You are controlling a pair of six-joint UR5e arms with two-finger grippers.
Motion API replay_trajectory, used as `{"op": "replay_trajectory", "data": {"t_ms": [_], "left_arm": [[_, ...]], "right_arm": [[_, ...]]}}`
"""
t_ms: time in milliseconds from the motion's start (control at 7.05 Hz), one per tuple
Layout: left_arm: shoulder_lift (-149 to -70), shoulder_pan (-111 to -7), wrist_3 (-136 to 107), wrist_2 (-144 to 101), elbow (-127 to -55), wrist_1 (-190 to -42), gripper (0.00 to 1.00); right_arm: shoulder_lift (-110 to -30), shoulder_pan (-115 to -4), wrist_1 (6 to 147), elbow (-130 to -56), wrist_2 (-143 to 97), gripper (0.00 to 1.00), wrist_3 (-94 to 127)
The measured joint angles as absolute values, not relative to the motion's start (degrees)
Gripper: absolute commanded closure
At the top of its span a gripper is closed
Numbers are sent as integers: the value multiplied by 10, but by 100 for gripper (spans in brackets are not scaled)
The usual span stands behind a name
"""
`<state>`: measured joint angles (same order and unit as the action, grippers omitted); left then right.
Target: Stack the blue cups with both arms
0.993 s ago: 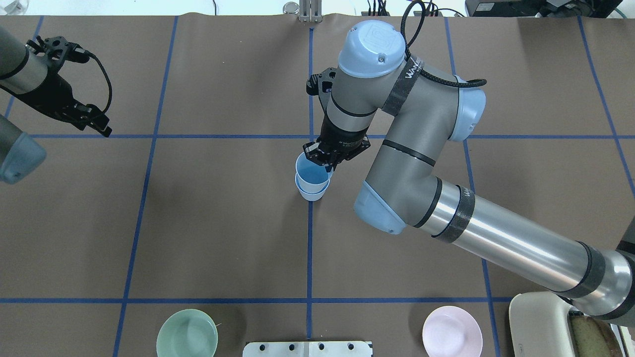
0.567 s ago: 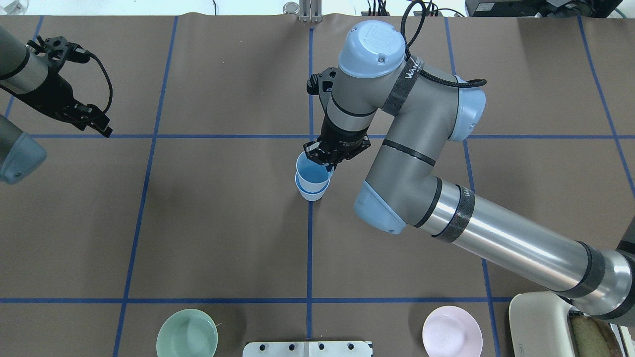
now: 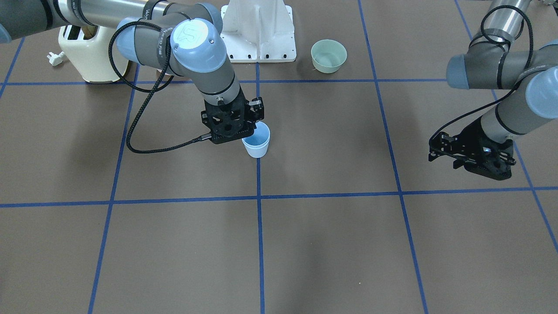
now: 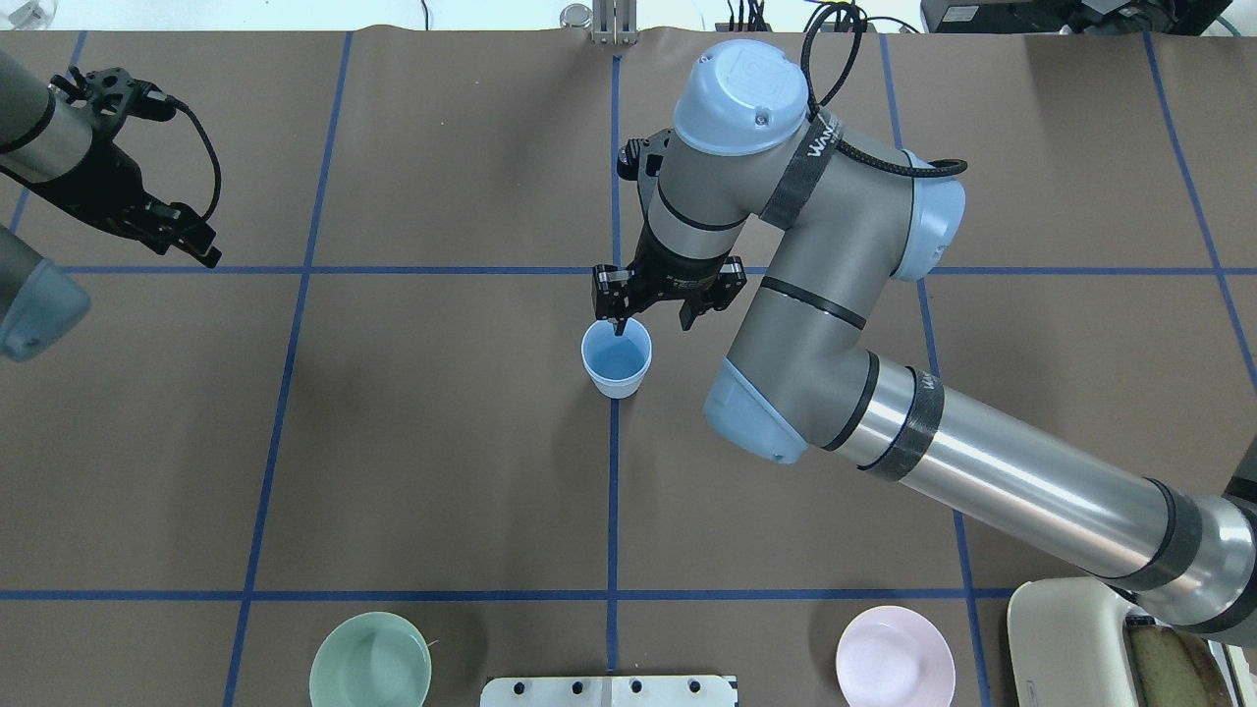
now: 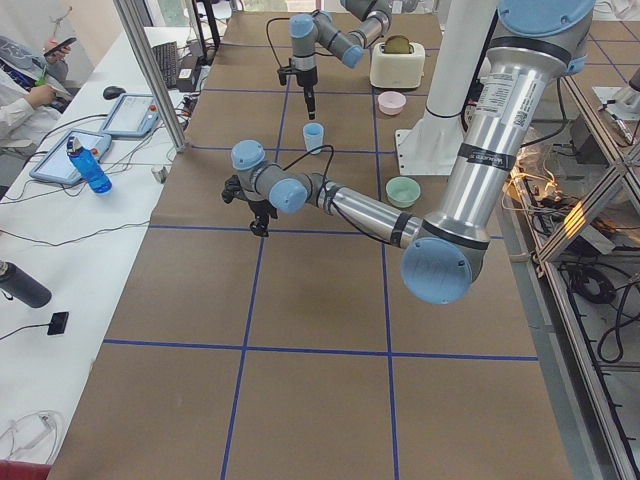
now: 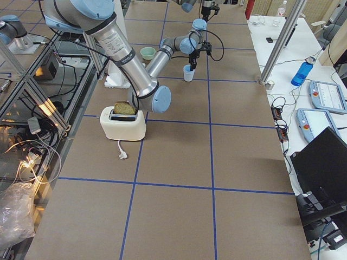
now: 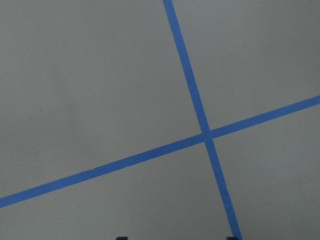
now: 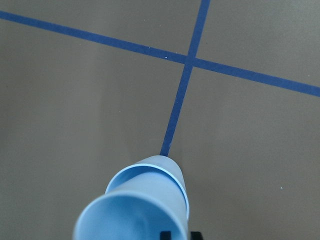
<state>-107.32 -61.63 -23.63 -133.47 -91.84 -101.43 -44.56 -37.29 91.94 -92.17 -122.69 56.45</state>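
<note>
The two blue cups (image 4: 616, 358) stand nested, one inside the other, upright on the table's centre line; they also show in the front view (image 3: 256, 143) and the right wrist view (image 8: 140, 205), where both rims are visible. My right gripper (image 4: 650, 319) is open just above and behind the stack, with one finger at the cup's rim and the other off to the side, holding nothing. My left gripper (image 4: 201, 250) hangs empty over bare table at the far left, well away from the cups. Its wrist view shows only tape lines and two spread fingertips.
A pale green bowl (image 4: 370, 660) and a pink bowl (image 4: 895, 656) sit near the robot's edge, either side of the white base (image 4: 609, 690). A cream toaster (image 4: 1080, 643) stands at the near right. Blue tape lines grid the brown table.
My right gripper has opened and let go of the upper cup, which has dropped fully into the lower one. The left arm has not moved.
</note>
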Motion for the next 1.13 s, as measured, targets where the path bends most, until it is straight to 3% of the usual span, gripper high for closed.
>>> {"op": "replay_trajectory", "data": {"t_ms": [142,567,1135], "left_arm": [[-1074,-636,-236,-1343,-920,-1014,23],[-1074,-708,-179,-1378,-933,-995,3],[-1072,-812,18,-1381,-941,-829,1]], "right_arm": [[-456,-386,901,-931,-1229,0,566],[-531,-476,799,-956,-1235,0,561],[-631,-616,799,-975,-1251,0,502]]}}
